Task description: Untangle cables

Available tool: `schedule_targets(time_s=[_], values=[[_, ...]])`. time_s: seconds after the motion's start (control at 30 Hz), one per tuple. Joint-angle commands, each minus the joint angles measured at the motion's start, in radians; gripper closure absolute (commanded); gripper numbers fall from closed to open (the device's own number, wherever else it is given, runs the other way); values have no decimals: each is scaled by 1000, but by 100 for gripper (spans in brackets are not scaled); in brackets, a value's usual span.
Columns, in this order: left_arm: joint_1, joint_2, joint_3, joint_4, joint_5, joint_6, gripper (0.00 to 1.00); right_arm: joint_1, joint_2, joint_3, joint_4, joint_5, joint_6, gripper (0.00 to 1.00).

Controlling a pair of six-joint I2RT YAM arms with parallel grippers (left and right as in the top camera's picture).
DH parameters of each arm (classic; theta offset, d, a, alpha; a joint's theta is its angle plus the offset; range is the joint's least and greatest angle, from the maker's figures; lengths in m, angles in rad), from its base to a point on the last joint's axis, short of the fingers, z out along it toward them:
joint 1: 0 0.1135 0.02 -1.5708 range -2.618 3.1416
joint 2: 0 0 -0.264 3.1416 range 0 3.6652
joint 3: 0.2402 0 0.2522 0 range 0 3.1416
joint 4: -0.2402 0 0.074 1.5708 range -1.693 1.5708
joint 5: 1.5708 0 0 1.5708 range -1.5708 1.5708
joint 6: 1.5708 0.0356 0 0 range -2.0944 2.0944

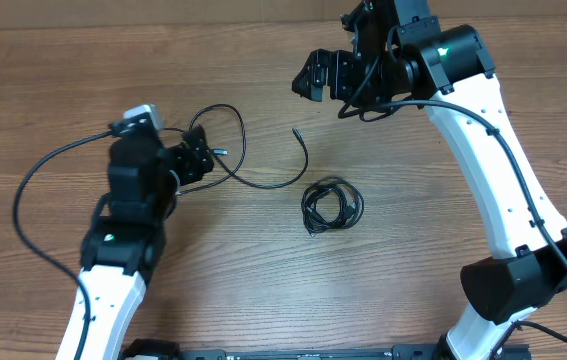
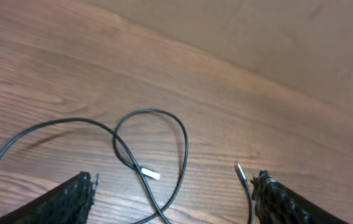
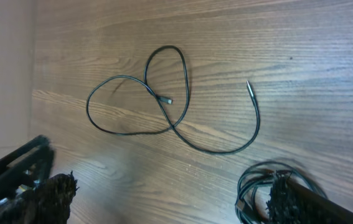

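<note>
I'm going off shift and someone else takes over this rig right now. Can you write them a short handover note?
Left end effector: open, empty, raised beside the loose cable's loop.
Right end effector: open, empty, held high over the far side of the table.
Cables: the loose cable lies spread out and crosses itself more than once; the coiled cable lies apart from it, nearer the right arm.
Done: the two cables are separated.
Left: open the loose cable's crossings, then unwind the coil.
</note>
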Motion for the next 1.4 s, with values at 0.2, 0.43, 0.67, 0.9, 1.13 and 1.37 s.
schedule_targets(time_s=[0.2,0.43,0.67,0.9,1.13,1.37], values=[[312,-143,66,-196,131,-201,0,50,87,23,19,-7,-11,0],[530,-146,66,-370,130,-201,1,167,201,23,95,-9,-19,0],[726,-145,66,-477,174,-208,1,285,256,23,240,-8,-17,0],[778,-145,66,-555,179,-193,0,386,305,23,400,-5,10,0],[777,-145,66,-590,225,-131,0,459,381,23,523,-5,43,4],[777,-146,66,-585,569,310,0,489,447,23,604,-6,66,14]])
